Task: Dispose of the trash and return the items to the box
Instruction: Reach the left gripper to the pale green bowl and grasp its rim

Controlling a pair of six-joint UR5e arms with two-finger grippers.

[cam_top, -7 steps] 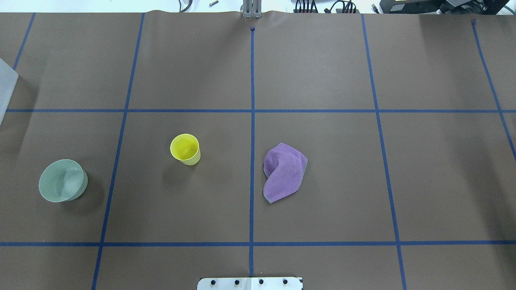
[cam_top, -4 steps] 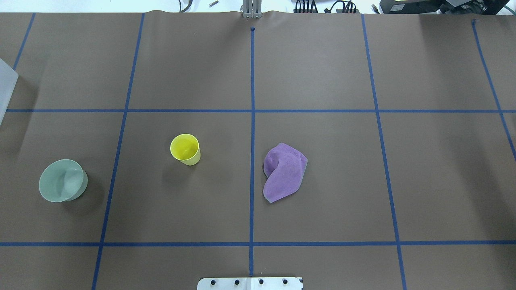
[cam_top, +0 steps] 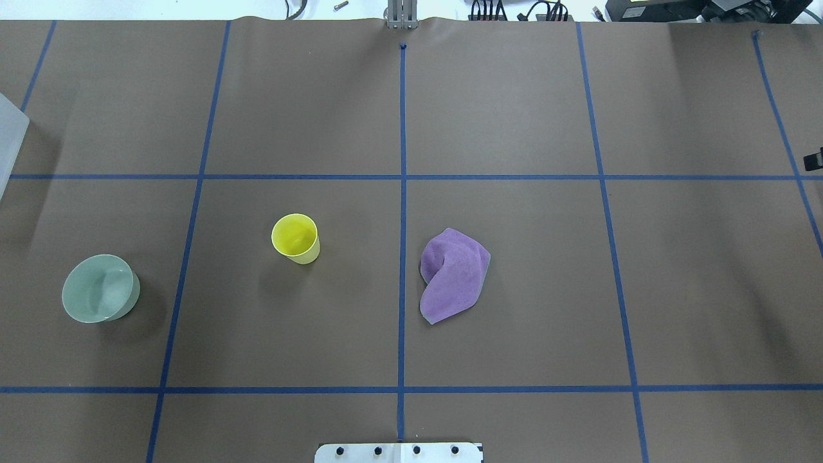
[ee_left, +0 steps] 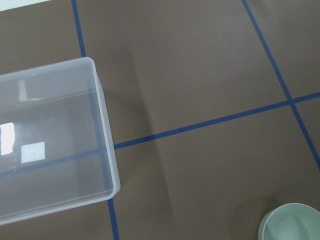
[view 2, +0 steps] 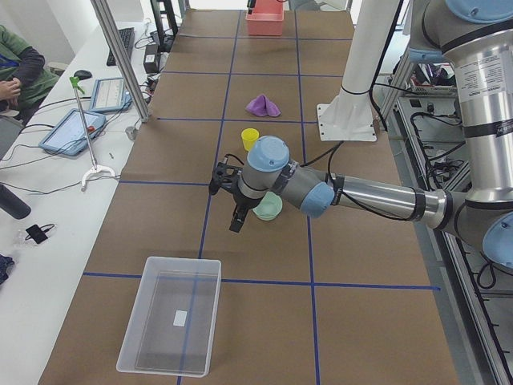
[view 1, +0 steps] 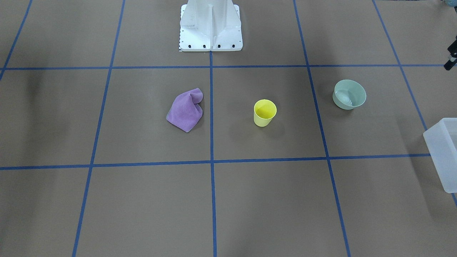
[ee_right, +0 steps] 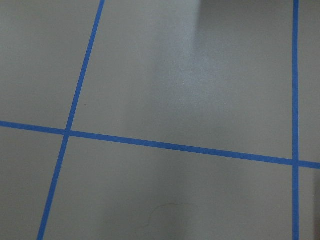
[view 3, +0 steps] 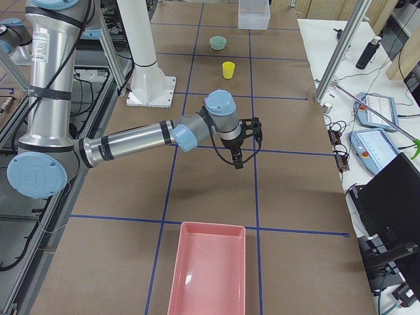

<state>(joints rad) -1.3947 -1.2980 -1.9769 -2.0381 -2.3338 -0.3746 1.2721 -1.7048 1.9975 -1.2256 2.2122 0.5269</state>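
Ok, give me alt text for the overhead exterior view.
A brown table with a blue tape grid holds three separate things: a pale green bowl at left, an upright yellow cup nearer the middle, and a crumpled purple cloth just right of the centre line. A corner of the frosted box shows at the left edge.

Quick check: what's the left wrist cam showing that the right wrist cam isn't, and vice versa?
Left wrist only: the frosted bin, nothing in the part that shows but a small white square, and the pale green bowl, cut off at the lower right corner, apart from the bin. Right wrist only: nothing of its own, no task things. Both: the table cover crossed by blue tape lines.
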